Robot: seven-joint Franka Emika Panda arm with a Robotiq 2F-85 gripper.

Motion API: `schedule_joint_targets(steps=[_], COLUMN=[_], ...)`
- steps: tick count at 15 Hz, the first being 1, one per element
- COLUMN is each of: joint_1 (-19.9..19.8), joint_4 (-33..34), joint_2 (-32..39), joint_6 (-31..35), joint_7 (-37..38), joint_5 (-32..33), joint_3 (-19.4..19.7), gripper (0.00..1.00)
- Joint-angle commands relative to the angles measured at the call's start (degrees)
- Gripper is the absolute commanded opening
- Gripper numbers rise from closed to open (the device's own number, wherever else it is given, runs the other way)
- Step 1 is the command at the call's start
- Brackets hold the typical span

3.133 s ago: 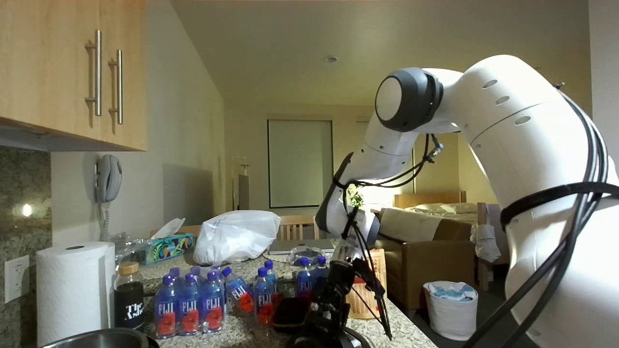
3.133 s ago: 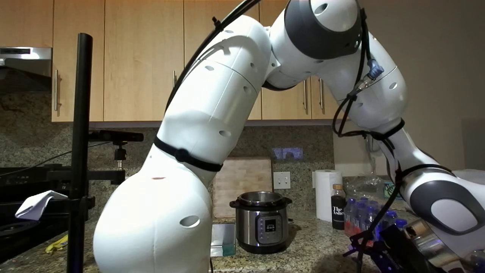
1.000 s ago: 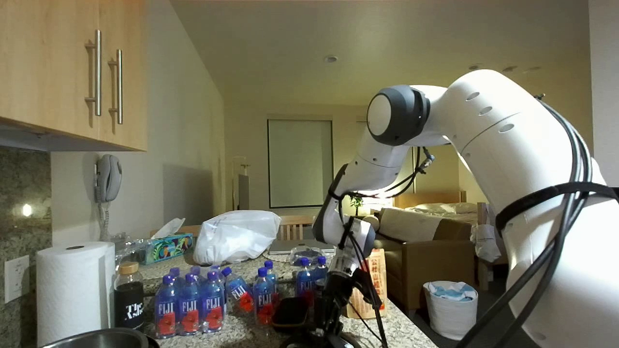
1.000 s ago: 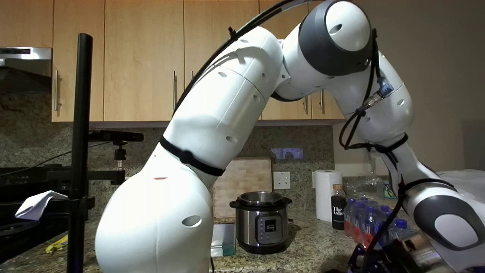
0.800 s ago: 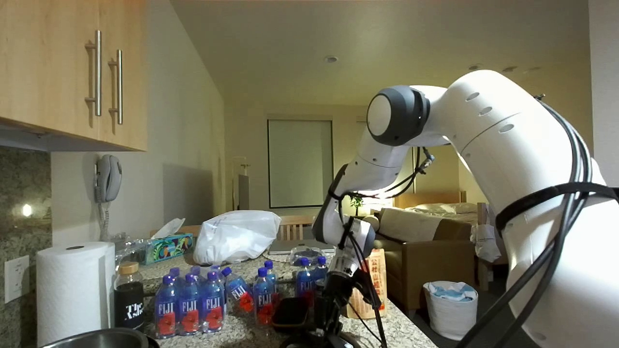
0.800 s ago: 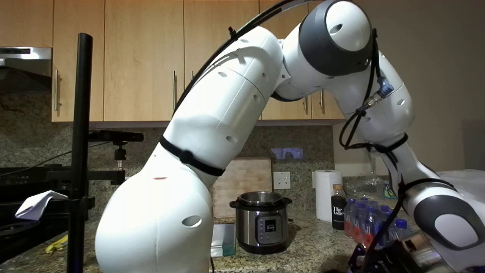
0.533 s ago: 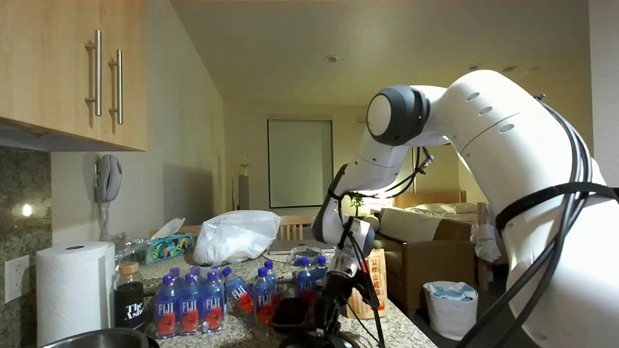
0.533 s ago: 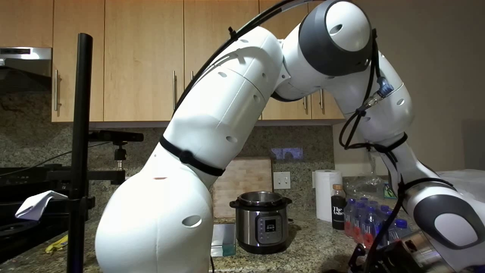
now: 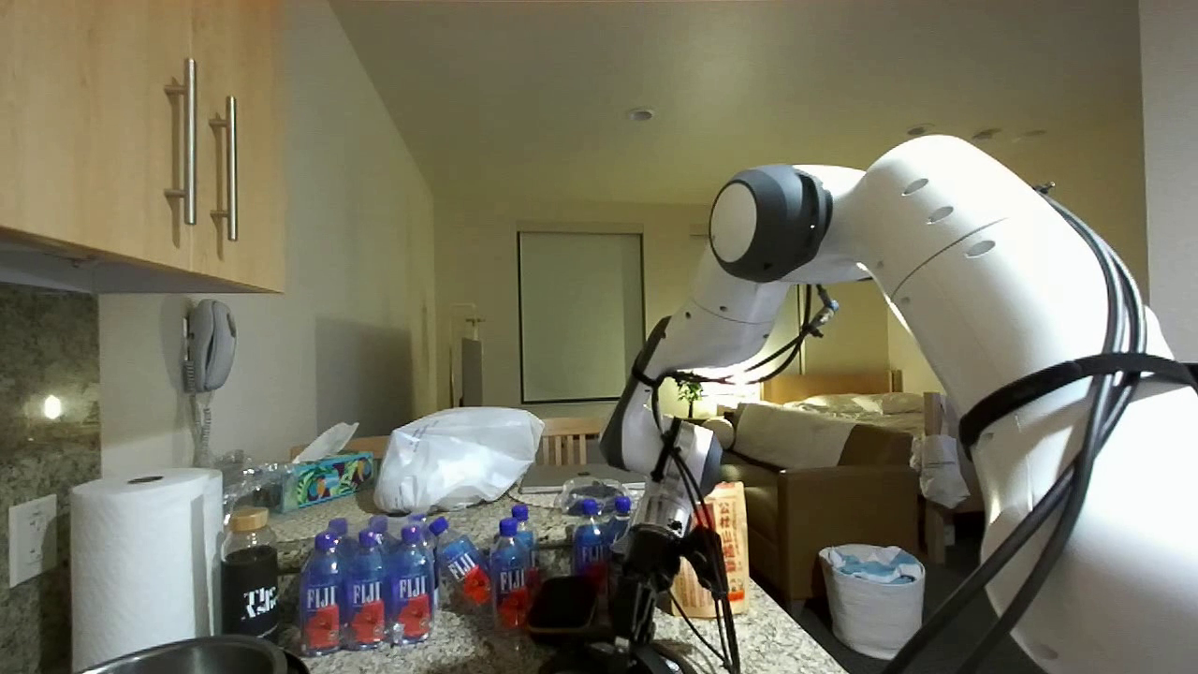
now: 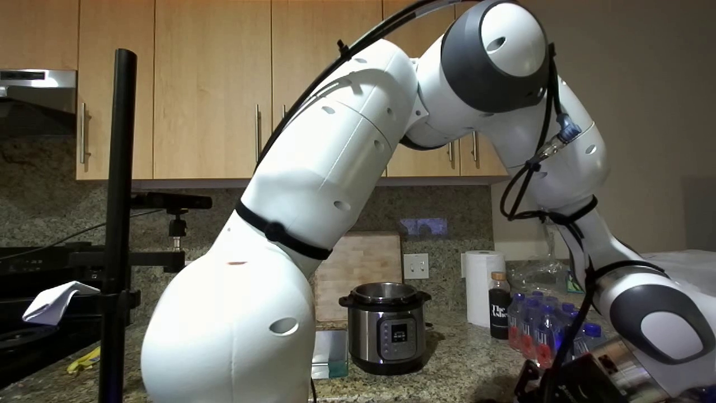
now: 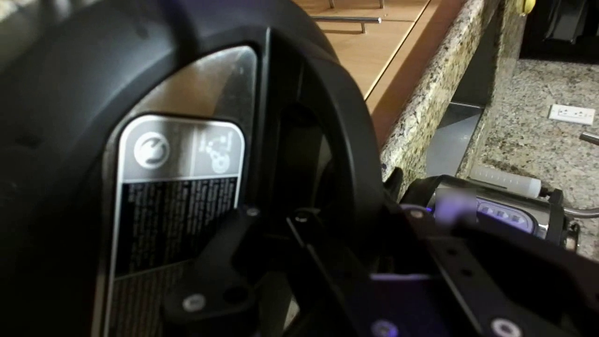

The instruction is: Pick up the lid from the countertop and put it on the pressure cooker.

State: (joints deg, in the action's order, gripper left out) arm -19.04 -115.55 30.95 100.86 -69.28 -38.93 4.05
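Note:
The lid (image 11: 178, 154), black and round with a silver label, fills the left of the wrist view. Only its upper rim (image 9: 613, 661) shows at the bottom edge of an exterior view. My black gripper (image 11: 358, 229) is shut on the lid, by its middle; the fingertips are lost in dark shadow there. Whether the lid touches the countertop cannot be seen. The pressure cooker (image 10: 366, 336) stands upright and uncovered on the counter, its steel inner pot visible. Part of the cooker's front panel (image 11: 507, 220) appears at the right of the wrist view.
Several water bottles (image 9: 370, 590) stand close behind the gripper, beside a flat black object (image 9: 563, 604) with a brown edge. A paper towel roll (image 10: 485, 291) and a brown-capped bottle (image 10: 499, 313) are right of the cooker. A cutting board (image 10: 358, 274) leans behind it.
Compared with three seconds ago, the arm is lower, and the lid's rim sits lower and slightly left in an exterior view, together with the gripper. During the last second the wrist turned only slightly.

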Motion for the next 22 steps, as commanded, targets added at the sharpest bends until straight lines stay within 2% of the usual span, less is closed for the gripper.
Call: schedule_joint_targets(steps=[1,4,5,7,9,10,14,18,22], joint_1=[0.9,1.4,3.4,4.2,6.6,4.9,6.5,4.6,3.4], joint_4=[-0.3,-0.5,-5.4,-5.7,-5.7,-2.3,-3.8,0.4,4.4], joint_2=[-0.5,-1.1,-10.3,-12.1,-13.5,-8.2,-10.8,-4.7,-3.3], joint_6=[0.9,3.0,1.0,0.9,3.2,1.2,2.9,-2.0,-6.9], joint_7=[-3.3,-5.5,-1.6,-1.5,0.9,-1.4,-0.1,-3.3,-5.9], joint_5=[3.6,6.1,6.2,7.0,9.7,7.6,9.0,6.6,5.5], joint_3=[0.3,0.0,-0.7,-0.9,-0.5,-0.8,-0.9,-2.3,-3.6], gripper=[0.04,0.04,0.04,0.04,0.04,0.06,0.04,0.04,0.04])
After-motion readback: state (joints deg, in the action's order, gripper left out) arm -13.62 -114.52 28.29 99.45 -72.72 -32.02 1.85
